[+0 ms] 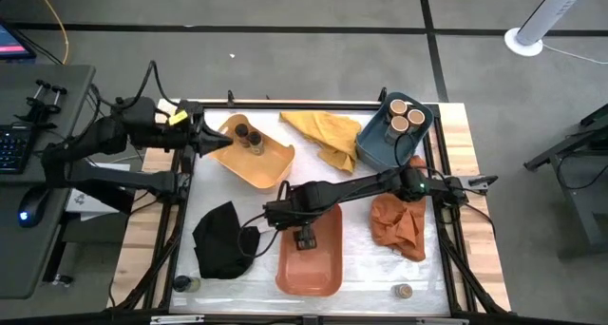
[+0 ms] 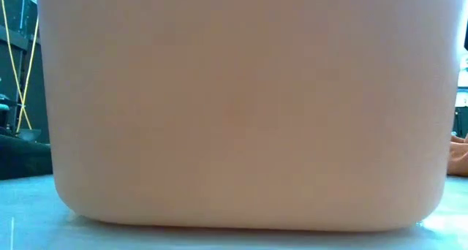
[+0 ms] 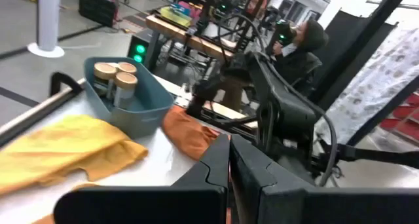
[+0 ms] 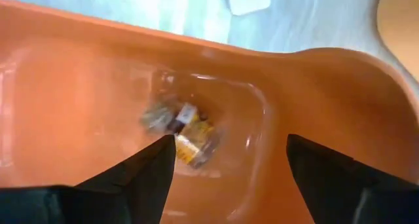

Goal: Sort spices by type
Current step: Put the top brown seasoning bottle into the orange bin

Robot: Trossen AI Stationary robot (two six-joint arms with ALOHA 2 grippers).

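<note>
The right tool hangs over the far end of the oblong orange plastic tub, which sits near the middle of the worktop's near edge. Its two dark fingers stand apart, with nothing between them. Below them, on the tub's floor, lies a small clear spice jar with a yellow and dark label (blurred, so its lid cannot be made out); it is tipped on its side and touches neither finger.

The left tool waits at the worktop's far left corner, its tips high in the air and pointing nearly level, fingers pressed together and holding nothing. Two slim dark-topped jars stand upright side by side in the yellow plastic tub.

In the blue-grey plastic tub at the far right corner stand three wider jars with pale tan round tops, bunched together.

One more tan-topped jar stands alone near the near right corner, and a small dark jar sits at the near left corner.

Three cloths lie on the white worktop: a crumpled yellow cloth between the yellow and blue tubs, a rumpled orange cloth toward the right edge, and a black cloth just left of the orange tub.
</note>
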